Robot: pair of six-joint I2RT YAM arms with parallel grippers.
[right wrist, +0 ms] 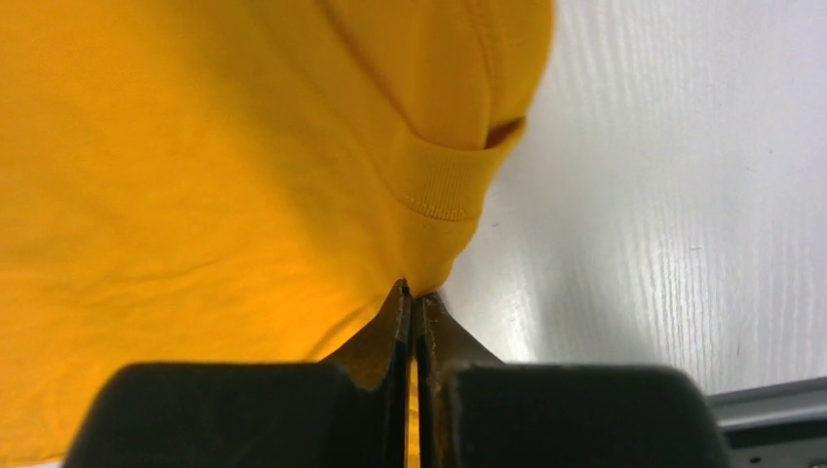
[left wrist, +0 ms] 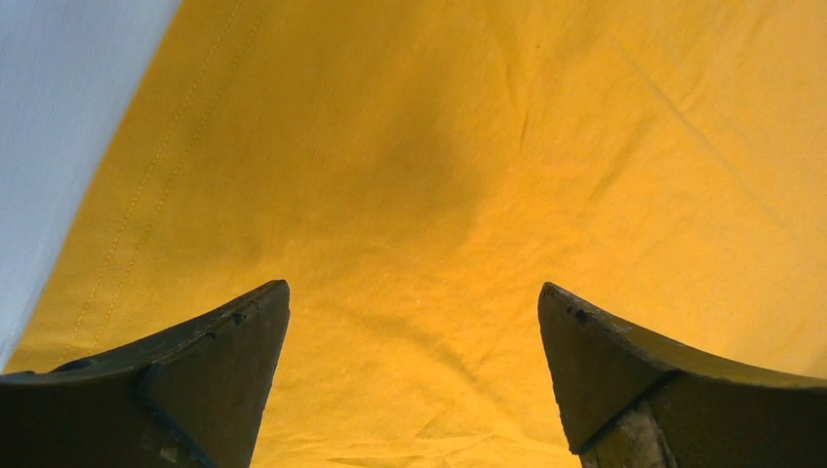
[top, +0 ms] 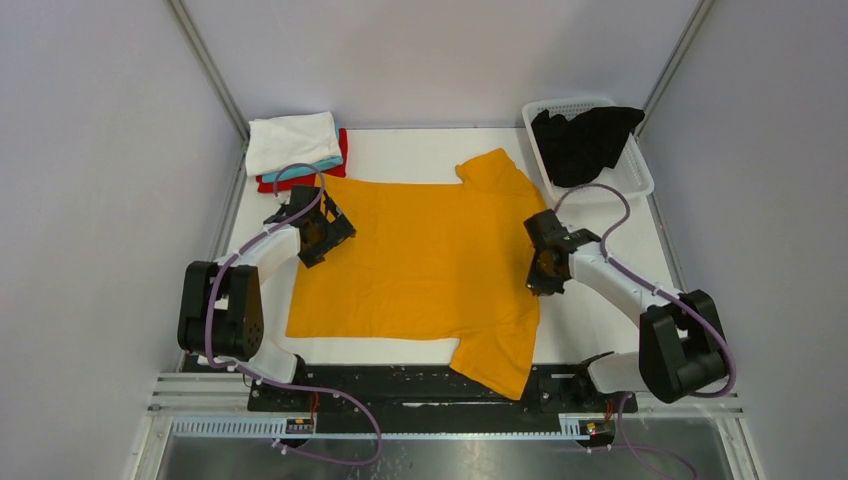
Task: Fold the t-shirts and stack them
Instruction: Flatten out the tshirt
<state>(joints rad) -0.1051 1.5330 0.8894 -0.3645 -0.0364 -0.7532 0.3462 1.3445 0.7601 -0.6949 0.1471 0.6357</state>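
Note:
The mustard-orange t-shirt (top: 420, 260) lies spread flat on the white table, one sleeve at the far side and one over the near edge. My left gripper (top: 322, 232) is open over the shirt's hem side; in the left wrist view its fingers (left wrist: 229, 351) stand wide apart above orange cloth (left wrist: 439, 195). My right gripper (top: 545, 268) is shut on the shirt's collar edge (right wrist: 439, 190); a sliver of orange cloth shows between the jaws. A folded stack of white (top: 292, 141), teal (top: 322, 162) and red (top: 335, 172) shirts sits at the far left. The black t-shirt (top: 582, 142) lies in the basket.
The white lattice basket (top: 640, 178) stands at the far right corner. Grey enclosure walls and metal posts surround the table. The black base plate (top: 400, 385) runs along the near edge. Bare white table (right wrist: 683, 195) lies right of the collar.

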